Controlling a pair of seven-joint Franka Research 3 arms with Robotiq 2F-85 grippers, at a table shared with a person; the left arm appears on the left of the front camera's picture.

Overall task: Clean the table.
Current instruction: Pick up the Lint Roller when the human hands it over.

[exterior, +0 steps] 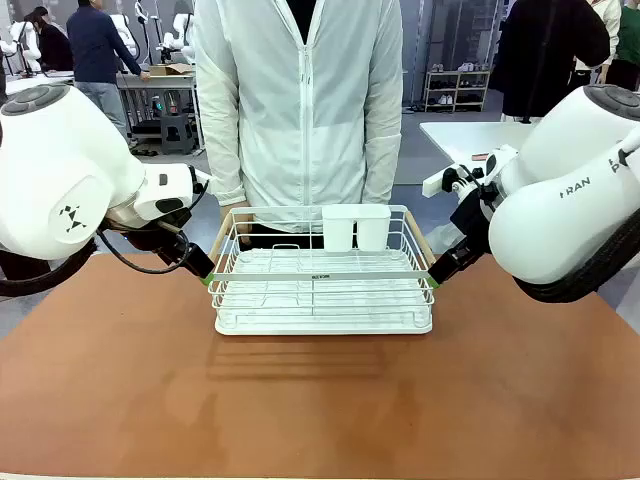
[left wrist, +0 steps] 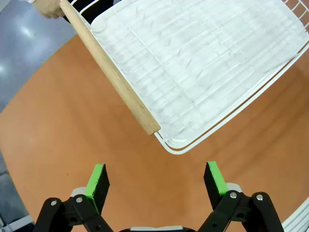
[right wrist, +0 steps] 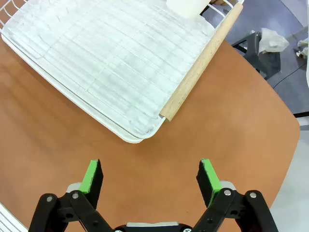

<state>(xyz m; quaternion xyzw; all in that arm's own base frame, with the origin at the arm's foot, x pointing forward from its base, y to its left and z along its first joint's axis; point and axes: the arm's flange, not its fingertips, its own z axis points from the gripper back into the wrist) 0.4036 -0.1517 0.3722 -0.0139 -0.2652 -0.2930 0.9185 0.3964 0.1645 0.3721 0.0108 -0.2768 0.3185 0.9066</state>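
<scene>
The reddish-brown table (exterior: 300, 400) carries a white wire rack (exterior: 325, 272) with wooden side handles at its far middle. My left gripper (exterior: 207, 277) hovers at the rack's near left corner, jaws open and empty. In the left wrist view the left gripper (left wrist: 157, 180) has green pads (left wrist: 96, 179) spread wide just short of the wooden handle (left wrist: 113, 77). My right gripper (exterior: 433, 274) sits at the rack's near right corner. Seen from the right wrist, the right gripper (right wrist: 150, 176) is open too, facing the end of the other handle (right wrist: 200, 67).
A white cutlery holder (exterior: 355, 226) hangs on the rack's far rim. A person in a white jacket (exterior: 300, 100) stands right behind the rack, one hand (left wrist: 48, 7) at the far end of the left handle. A white-topped table (exterior: 470, 135) stands at back right.
</scene>
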